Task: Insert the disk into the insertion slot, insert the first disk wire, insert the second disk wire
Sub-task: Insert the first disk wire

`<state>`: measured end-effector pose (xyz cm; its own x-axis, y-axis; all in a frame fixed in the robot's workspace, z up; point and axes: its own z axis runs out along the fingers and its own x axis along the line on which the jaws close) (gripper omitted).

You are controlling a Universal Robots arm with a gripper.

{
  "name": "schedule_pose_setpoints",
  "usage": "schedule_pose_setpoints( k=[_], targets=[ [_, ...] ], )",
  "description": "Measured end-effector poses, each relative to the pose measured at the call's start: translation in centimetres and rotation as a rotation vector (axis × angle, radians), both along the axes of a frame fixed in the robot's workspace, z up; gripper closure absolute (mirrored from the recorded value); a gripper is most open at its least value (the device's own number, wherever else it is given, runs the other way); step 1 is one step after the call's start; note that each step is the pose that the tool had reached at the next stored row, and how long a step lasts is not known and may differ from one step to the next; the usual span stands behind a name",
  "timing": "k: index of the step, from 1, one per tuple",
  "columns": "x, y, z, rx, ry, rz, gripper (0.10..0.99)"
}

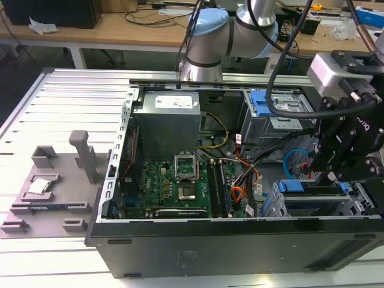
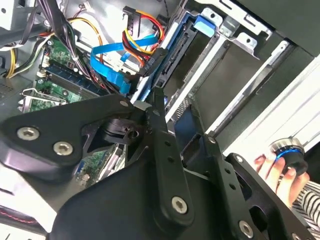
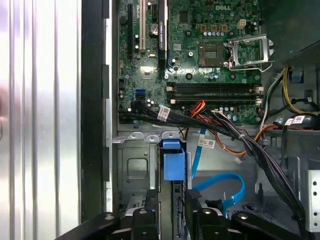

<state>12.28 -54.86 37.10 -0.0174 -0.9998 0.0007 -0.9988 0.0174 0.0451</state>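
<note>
My gripper (image 1: 331,174) sits at the insertion slot (image 1: 312,201), lower right of the exterior view, narrowed around the disk (image 3: 172,165): rigid, fairly heavy, shock-sensitive, best held by its blue carrier edges.

One open computer case (image 1: 180,252), one motherboard (image 1: 174,180), one power supply (image 1: 167,123), one grey fixture tray (image 1: 48,192), one hand (image 2: 275,172)

A robotics lab or test workshop. An open computer case (image 1: 228,240) lies on its side on a ribbed metal table (image 1: 72,96), its green circuit board (image 1: 174,186) bare. Grey holders (image 1: 48,192) for parts sit beside it. A robot arm (image 1: 228,36) is mounted behind the case. Wooden workbenches (image 1: 120,27) strewn with cables and gear line the back. A person's hand (image 2: 275,172) holds a round knob at the table edge
</note>
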Motion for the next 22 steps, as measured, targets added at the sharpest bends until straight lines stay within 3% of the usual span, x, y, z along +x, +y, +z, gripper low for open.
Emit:
schedule_pose_setpoints(
  k=[1,4,6,7,11,18,21,22],
  targets=[
    [0.11,0.19,0.00,0.000,0.0006,0.000,0.725],
    [1.12,1.62,-0.01,0.000,0.0071,0.000,0.725],
    [1.54,1.81,-0.07,0.000,0.0125,0.000,0.725],
    [1.73,1.85,-0.33,0.000,0.0220,0.000,0.725],
    [1.89,1.86,-0.96,0.001,0.0322,0.000,0.725],
    [1.94,1.86,-1.13,0.000,0.0334,0.000,0.737],
    [1.94,1.86,-1.13,0.000,0.0334,0.000,0.922],
    [1.94,1.85,-1.13,0.000,0.0334,0.000,0.922]
  ],
)
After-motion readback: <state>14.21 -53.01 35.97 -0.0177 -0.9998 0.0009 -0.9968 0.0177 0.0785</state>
